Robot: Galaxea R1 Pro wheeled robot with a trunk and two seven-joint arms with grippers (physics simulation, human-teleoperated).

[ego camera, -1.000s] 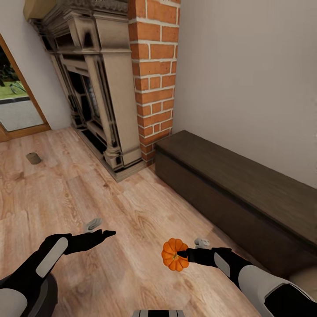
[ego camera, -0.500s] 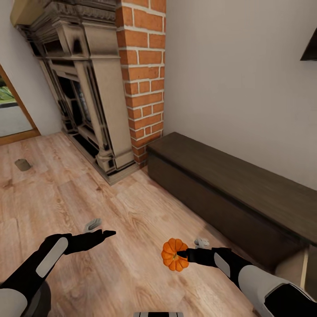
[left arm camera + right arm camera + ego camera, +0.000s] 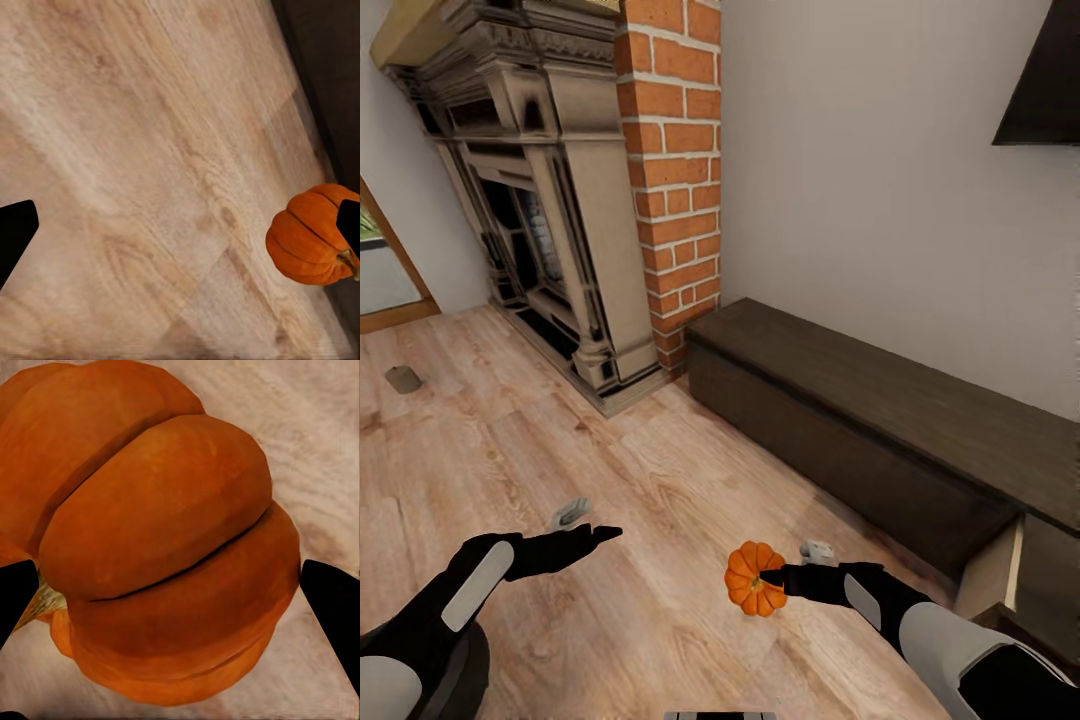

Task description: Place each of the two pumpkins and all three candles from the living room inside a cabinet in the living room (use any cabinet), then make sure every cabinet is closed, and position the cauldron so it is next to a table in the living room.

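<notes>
While in transit: right pincer (image 3: 772, 579) was clamped on pumpkin (image 3: 752, 578), held above floor (image 3: 640, 470); left pincer (image 3: 603, 533) was empty, spread
Key relation: cabinet (image 3: 880, 440) lay right-forward of pumpkin; its open drawer (image 3: 992, 570) was nearest the right arm
Candle: (image 3: 403, 378) stood far left on floor

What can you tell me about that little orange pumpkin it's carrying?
The pumpkin is small, bright orange and flattened-round, with deep ribs and a short tan stem. It looks smooth and matte. The right hand grips it, a finger on either side, holding it above the wooden floor, in front of the long dark cabinet.
</notes>
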